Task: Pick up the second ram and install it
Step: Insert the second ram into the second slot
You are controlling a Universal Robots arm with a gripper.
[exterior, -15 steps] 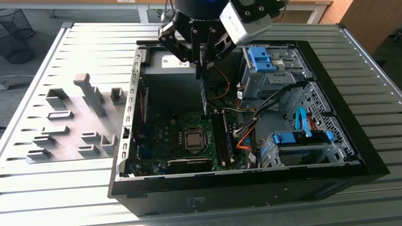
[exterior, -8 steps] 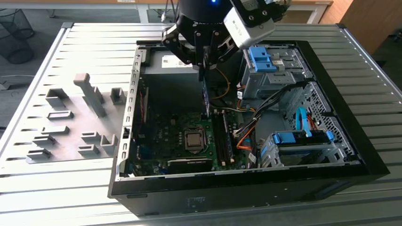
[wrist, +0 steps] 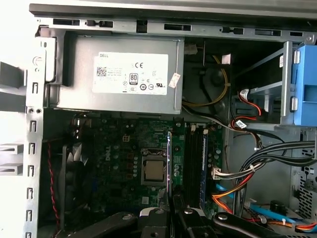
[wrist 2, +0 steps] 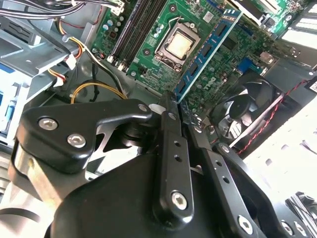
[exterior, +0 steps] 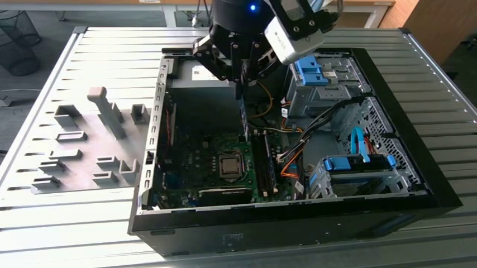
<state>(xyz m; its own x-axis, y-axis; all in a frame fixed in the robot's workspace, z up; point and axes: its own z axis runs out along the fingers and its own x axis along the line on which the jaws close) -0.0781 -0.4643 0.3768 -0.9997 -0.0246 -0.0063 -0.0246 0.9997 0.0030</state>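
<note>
Second wrist view shows the gripper point(wrist 2: 174, 106) clamped on the second ram point(wrist 2: 208, 49), held edge-down just above the motherboard point(wrist 2: 148, 34), near the processor socket point(wrist 2: 177, 44).

open case top point(exterior: 298, 111), cables point(exterior: 294, 151) flanking slots point(exterior: 261, 162)

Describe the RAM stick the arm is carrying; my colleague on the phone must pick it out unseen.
Find the open computer case on the slatted table. Over its green motherboard, the black end effector grips the second ram: a slim blue board held on edge above the CPU socket. Unlike the stick already seated in its slot, it hangs unseated.
</note>
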